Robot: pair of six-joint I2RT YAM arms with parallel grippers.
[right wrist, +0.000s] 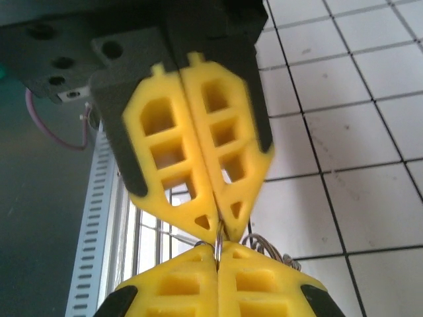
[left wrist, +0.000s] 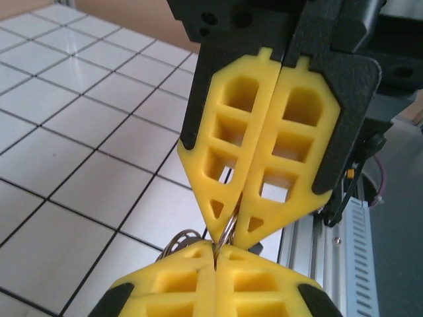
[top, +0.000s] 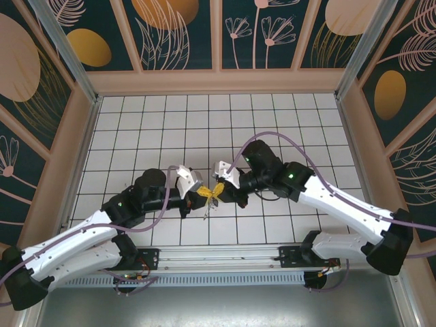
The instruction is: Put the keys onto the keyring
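Over the table's near middle my two grippers meet tip to tip. The left gripper (top: 207, 196) (left wrist: 216, 248) is shut on a thin silvery wire ring (left wrist: 229, 230) that stands edge-on, and I take it for the keyring. My right gripper (top: 218, 189) (right wrist: 217, 246) is shut on the same ring (right wrist: 218, 235) from the opposite side. More curved wire loops of the bunch (left wrist: 177, 240) (right wrist: 266, 247) stick out beside the yellow fingers. A small silvery bit (top: 206, 208) hangs under the fingertips, too small to tell whether it is the keys.
White tiled floor (top: 218, 122) surrounded by patterned walls. A metal rail (top: 218, 257) with both arm bases runs along the near edge, on the near side of the grippers. Purple cables loop over both arms.
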